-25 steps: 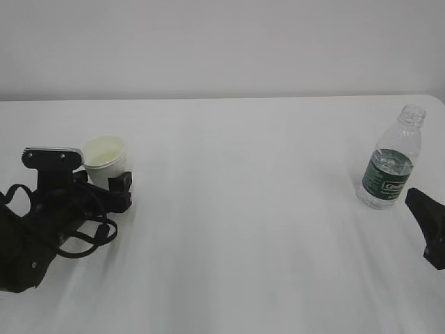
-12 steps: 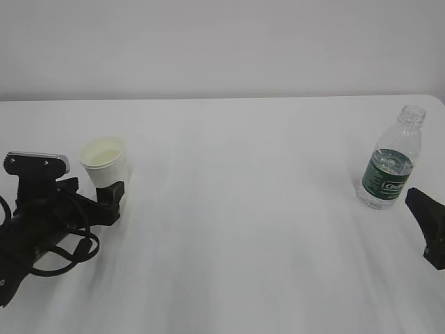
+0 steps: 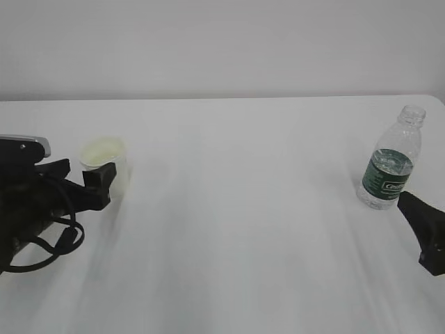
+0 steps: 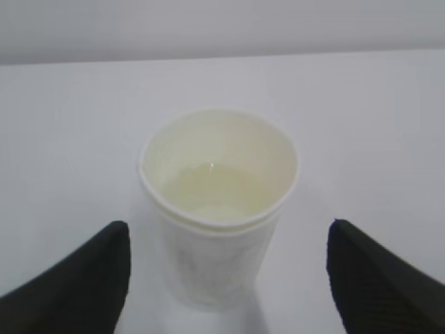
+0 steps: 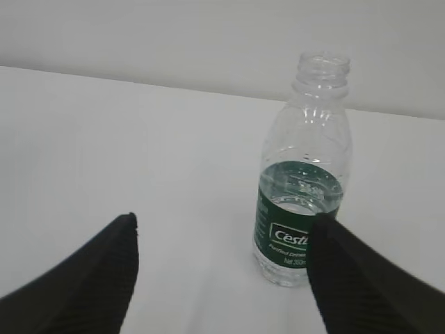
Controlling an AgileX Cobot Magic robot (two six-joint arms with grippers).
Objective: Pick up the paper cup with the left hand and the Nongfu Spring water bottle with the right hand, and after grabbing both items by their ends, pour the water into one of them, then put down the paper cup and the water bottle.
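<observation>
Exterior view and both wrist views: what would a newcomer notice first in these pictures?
On the far right of the white table stands the capless water bottle with its dark green label, partly filled. On the left stands the paper cup, upright, with liquid at its bottom. The left gripper is open just short of the cup without touching it, and the right gripper is open just before the bottle.
</observation>
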